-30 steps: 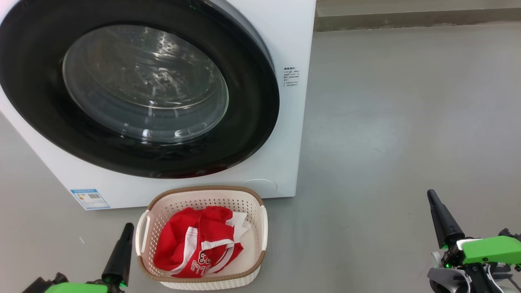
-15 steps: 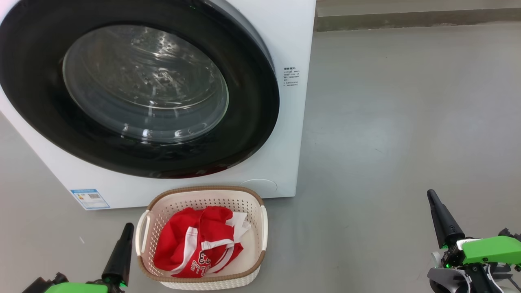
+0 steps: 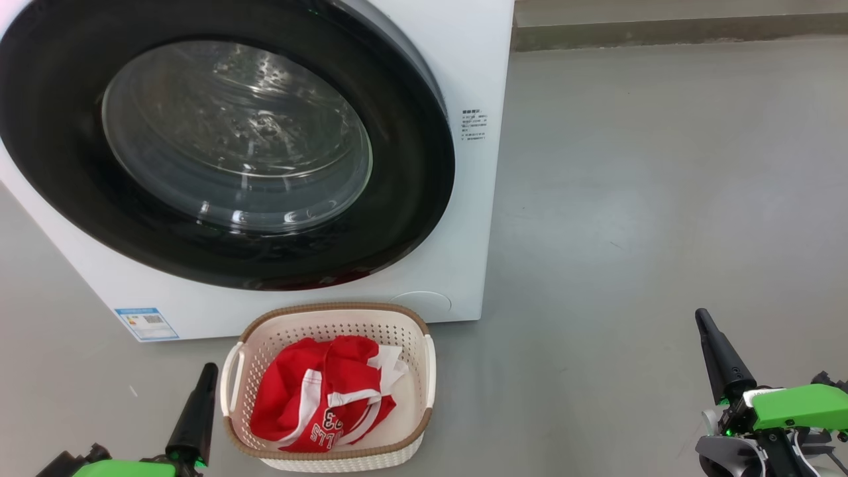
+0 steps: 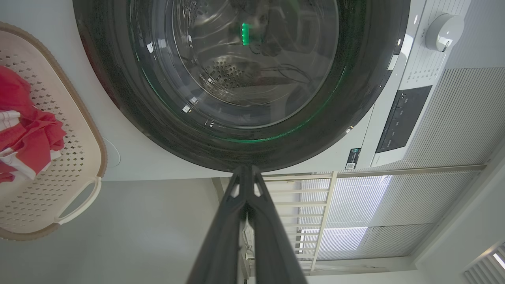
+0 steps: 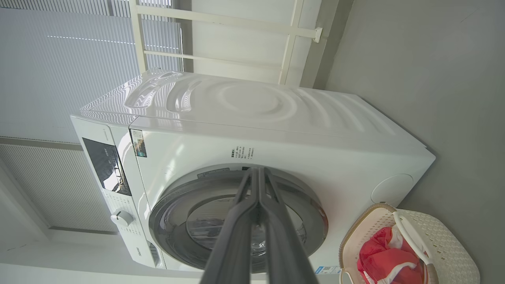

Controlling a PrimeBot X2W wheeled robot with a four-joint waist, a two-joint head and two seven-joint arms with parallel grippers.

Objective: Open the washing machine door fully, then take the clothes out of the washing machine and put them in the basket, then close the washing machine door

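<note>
The washing machine (image 3: 464,218) (image 5: 307,130) stands at the upper left of the head view, its black-rimmed door (image 3: 411,165) (image 4: 347,98) (image 5: 307,205) lying flat against the front. Just in front of it on the floor sits the cream basket (image 3: 278,331) (image 4: 79,157) (image 5: 446,240), with the red and white clothes (image 3: 321,397) (image 4: 27,134) (image 5: 384,256) heaped inside. Up at about the door's height, well above the basket, my left gripper (image 3: 208,371) (image 4: 245,169) is shut and empty. My right gripper (image 3: 701,317) (image 5: 257,170) is shut with nothing in it, far right of the basket.
Bare grey floor (image 3: 662,199) spreads to the right of the machine as far as a low ledge (image 3: 676,30) at the back. A white railing (image 5: 221,19) and window blinds (image 5: 51,71) stand behind the machine. The control panel and dial (image 4: 444,25) sit on the machine's front.
</note>
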